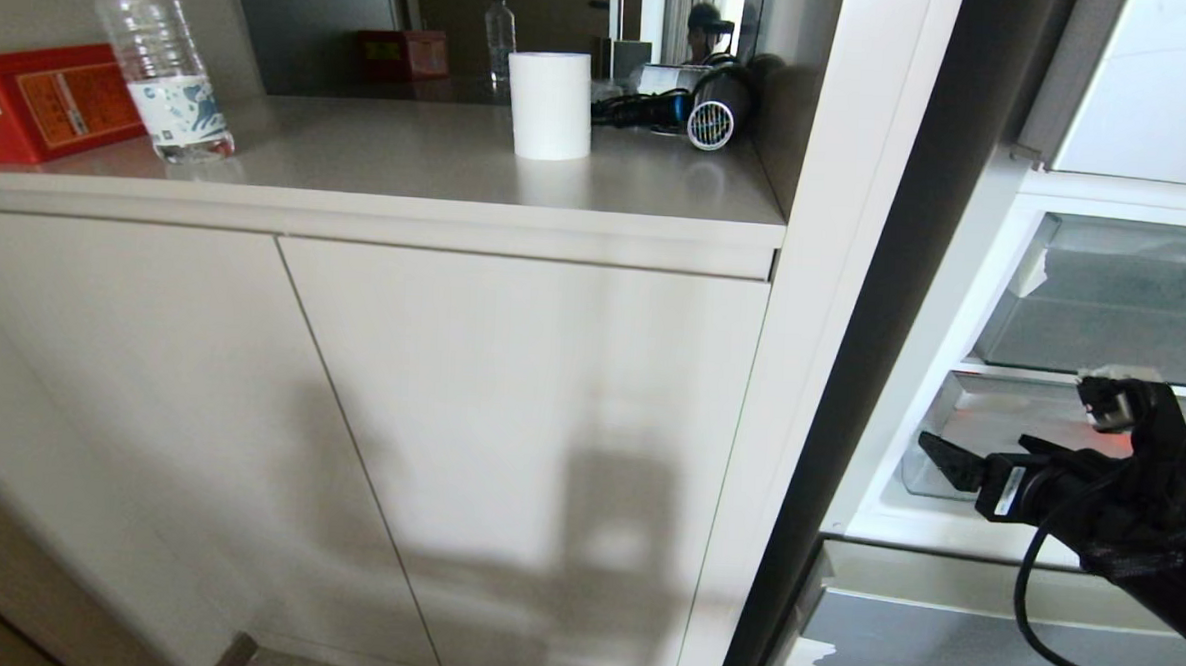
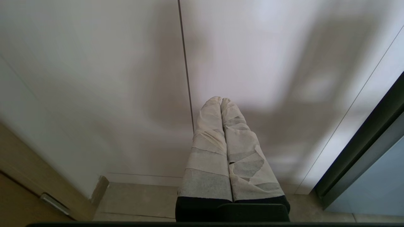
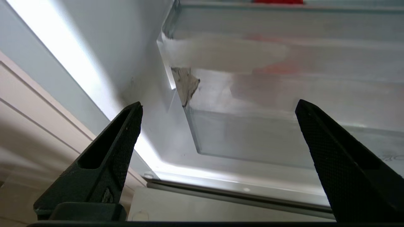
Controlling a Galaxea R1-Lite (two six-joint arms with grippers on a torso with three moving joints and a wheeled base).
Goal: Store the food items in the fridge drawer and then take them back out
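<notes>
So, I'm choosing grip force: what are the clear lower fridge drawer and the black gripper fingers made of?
The clear lower fridge drawer looks like glossy transparent plastic; red shows through its wall. The right gripper stands open, its fingers seemingly matte black plastic or rubber, with cross-hatched pads.

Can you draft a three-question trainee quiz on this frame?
1. True or false: the right hand is open in front of the fridge drawer.
2. What white thing stands on the counter beside the hair dryer? A) paper roll B) mug C) plate
3. What is the left hand facing?

Key: 1 true. 2 A, the paper roll. 3 The cabinet doors, shut and holding nothing.
</notes>
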